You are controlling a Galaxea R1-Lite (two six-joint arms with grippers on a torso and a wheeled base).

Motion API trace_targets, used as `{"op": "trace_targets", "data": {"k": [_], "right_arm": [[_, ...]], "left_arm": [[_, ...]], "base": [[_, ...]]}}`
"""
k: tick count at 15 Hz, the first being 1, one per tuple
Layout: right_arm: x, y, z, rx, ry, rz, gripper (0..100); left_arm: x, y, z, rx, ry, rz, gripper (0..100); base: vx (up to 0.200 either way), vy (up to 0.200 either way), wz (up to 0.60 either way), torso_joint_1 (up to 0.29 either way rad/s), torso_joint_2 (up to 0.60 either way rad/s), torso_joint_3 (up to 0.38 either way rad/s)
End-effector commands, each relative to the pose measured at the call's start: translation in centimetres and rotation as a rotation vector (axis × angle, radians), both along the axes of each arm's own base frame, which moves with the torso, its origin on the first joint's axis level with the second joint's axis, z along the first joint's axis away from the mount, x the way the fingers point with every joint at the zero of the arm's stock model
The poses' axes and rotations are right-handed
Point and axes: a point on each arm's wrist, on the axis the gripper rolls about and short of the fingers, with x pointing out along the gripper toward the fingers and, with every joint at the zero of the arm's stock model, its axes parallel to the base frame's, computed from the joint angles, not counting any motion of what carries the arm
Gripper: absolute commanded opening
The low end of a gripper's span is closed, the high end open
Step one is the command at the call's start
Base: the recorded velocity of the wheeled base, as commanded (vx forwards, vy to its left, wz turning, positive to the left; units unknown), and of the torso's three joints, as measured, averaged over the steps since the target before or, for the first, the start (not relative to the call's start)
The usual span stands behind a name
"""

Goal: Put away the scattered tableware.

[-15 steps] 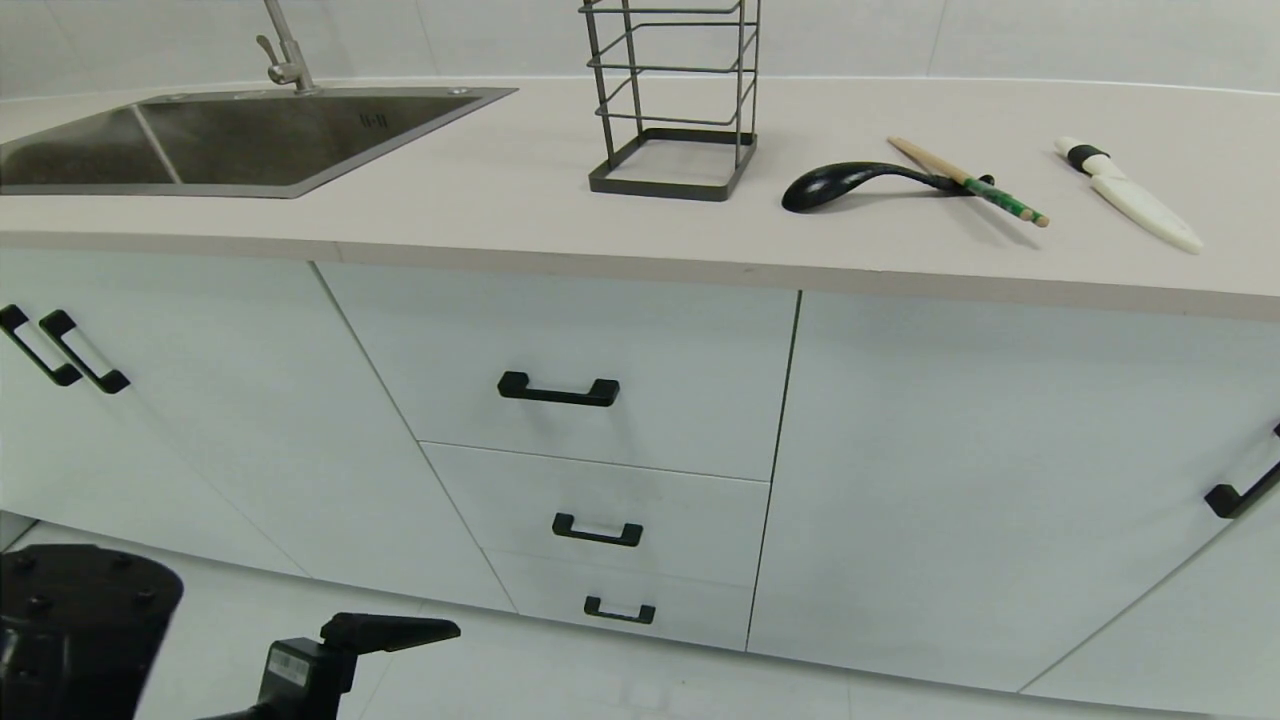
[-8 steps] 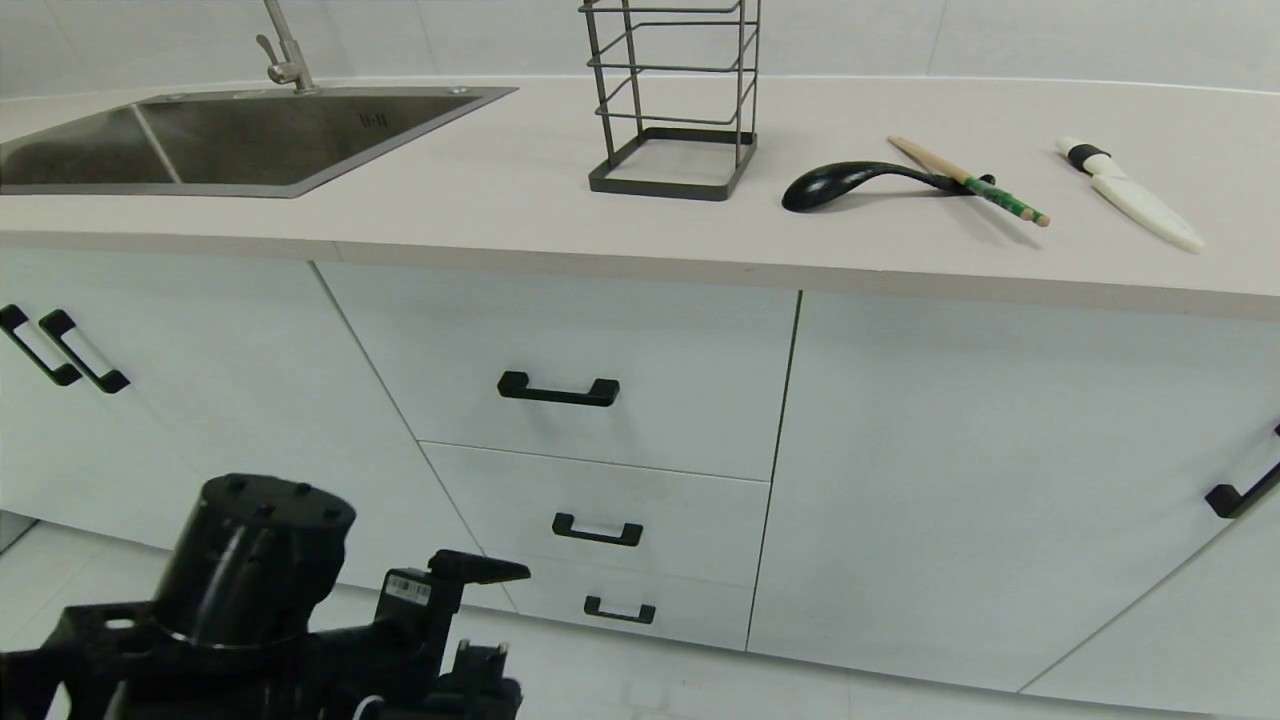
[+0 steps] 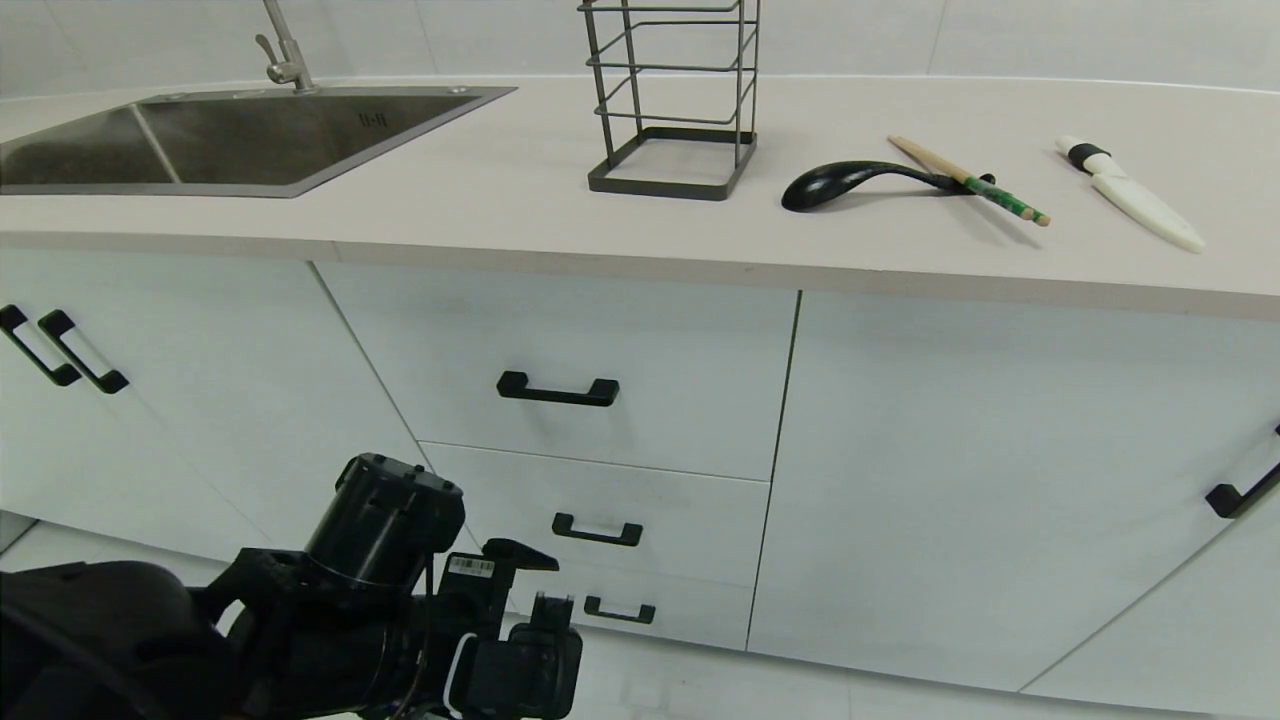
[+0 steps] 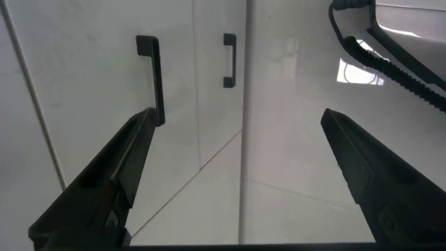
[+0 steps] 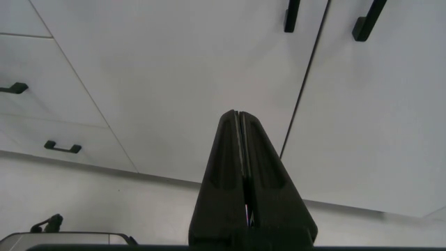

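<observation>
We judge the task is only beginning: nothing is grasped. The best room for moving seems to lie between the sink and the rack. Our left gripper hangs low before the drawers, fingers spread, empty. Right of the rack, the chopsticks cross the spoon; the knife lies apart. Next, an arm must rise above the counter edge. Our right gripper is clenched on nothing.
</observation>
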Motion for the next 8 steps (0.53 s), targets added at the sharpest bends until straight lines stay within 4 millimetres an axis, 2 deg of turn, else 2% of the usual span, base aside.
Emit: {"op": "trace_targets", "data": {"k": [1,3,6,8], "right_arm": [[0.0,0.0,0.0,-0.001,0.001,0.0,0],[0.0,0.0,0.0,-0.001,0.001,0.0,0],[0.0,0.0,0.0,-0.001,0.001,0.0,0],[0.0,0.0,0.0,-0.001,0.001,0.0,0]], "left_arm": [[0.7,0.6,-0.5,0.011,0.019,0.036,100],[1.5,0.3,-1.0,0.013,0.032,0.039,100],[3.0,-0.8,-3.0,0.049,0.09,0.025,100],[3.7,-1.2,-3.6,0.052,0.09,0.03,100]], "base": [[0.0,0.0,0.0,0.0,0.0,0.0],[0.0,0.0,0.0,0.0,0.0,0.0],[0.0,0.0,0.0,0.0,0.0,0.0],[0.0,0.0,0.0,0.0,0.0,0.0]]}}
